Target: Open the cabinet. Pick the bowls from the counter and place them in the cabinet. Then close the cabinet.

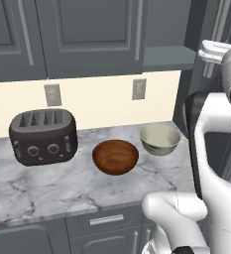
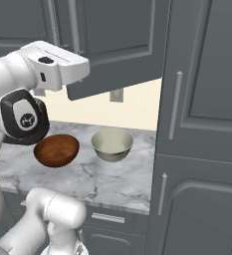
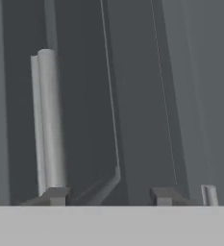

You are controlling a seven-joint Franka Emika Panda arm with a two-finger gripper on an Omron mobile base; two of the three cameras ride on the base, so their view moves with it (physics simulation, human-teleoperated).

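Cabinet (image 2: pixel 112 47) is sitting above the worktop (image 1: pixel 47 186), its right-hand door standing swung out toward the robot in the right base view, so the opening step looks done or nearly so. Shelf is showing as a grey ledge in the left base view, just right of the closed doors.

Both bowls are waiting on the worktop: the wooden bowl (image 1: pixel 115 157) near the middle, the cream bowl (image 1: pixel 159 139) just beside it toward the tall unit, the two close but apart. A dark toaster (image 1: pixel 42 136) is standing well to their left; wall outlets (image 1: pixel 52 95) above.

Arm is reaching high, elbow raised, hand level with the open door. In the hand view the gripper (image 3: pixel 111 196) is looking along the door panel with its fingertips (image 3: pixel 58 194) spread; the slim bar handle (image 3: pixel 48 120) is rising just above the left tip, not between the two. Nothing is being pinched.

Judgement: the handle is being let go. Next move calls for backing the hand clear of the door edge without knocking it, then dropping toward a bowl rim, jaws wide enough to take the wall. The open door is hanging over the bowls, so the descent wants care
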